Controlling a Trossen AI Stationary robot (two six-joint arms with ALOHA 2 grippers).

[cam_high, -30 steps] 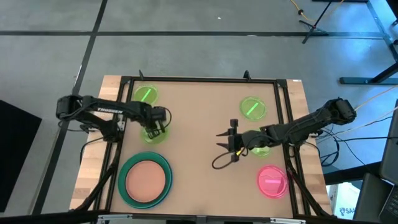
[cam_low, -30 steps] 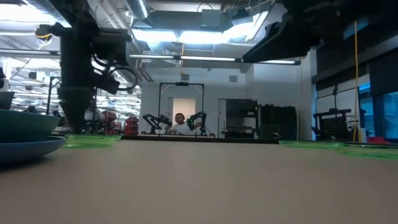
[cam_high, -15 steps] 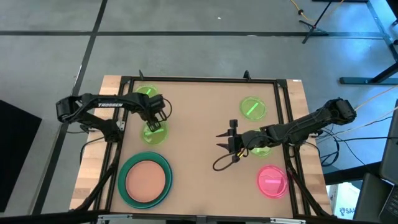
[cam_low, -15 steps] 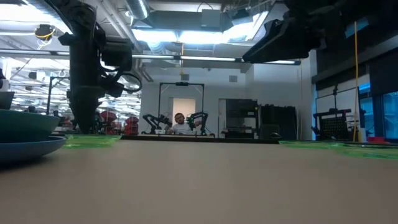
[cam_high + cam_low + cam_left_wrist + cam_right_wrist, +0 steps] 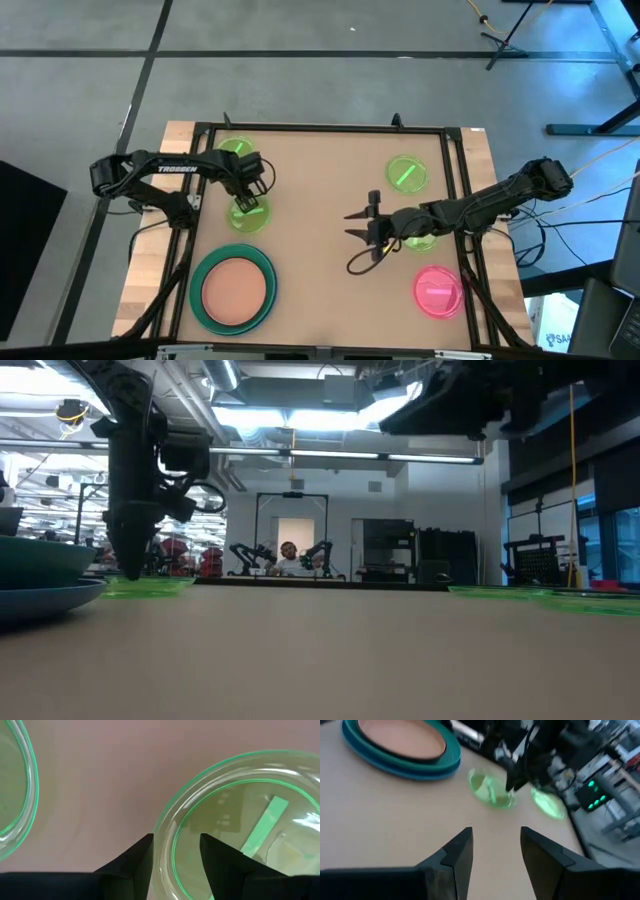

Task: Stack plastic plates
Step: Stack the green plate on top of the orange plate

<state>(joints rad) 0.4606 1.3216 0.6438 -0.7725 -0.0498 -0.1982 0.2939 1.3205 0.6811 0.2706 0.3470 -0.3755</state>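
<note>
My left gripper [image 5: 250, 188] [image 5: 172, 852] is open and points down at the far rim of a small green plate [image 5: 247, 214] [image 5: 240, 825]. One finger stands outside the rim and one inside; I cannot tell if they touch it. A second green plate [image 5: 235, 152] lies beyond it. A stack [image 5: 235, 290] sits near the left front corner: a peach plate [image 5: 400, 735] on top, teal [image 5: 451, 756] and blue [image 5: 395, 764] below. My right gripper [image 5: 355, 227] [image 5: 492, 845] hovers open over mid-table. Two more green plates [image 5: 407, 173] [image 5: 422, 240] and a pink one [image 5: 437, 290] lie on the right.
The table top has a raised dark frame [image 5: 320, 128] around it. Bare tan surface [image 5: 320, 180] spreads between the two arms. My right arm [image 5: 470, 208] passes over the green plate on the right. A person [image 5: 288, 555] sits far back in the room.
My left gripper has shifted only slightly and is at the green plate's far rim. The plate has stayed in place. My right gripper has edged slightly toward the table's left.
</note>
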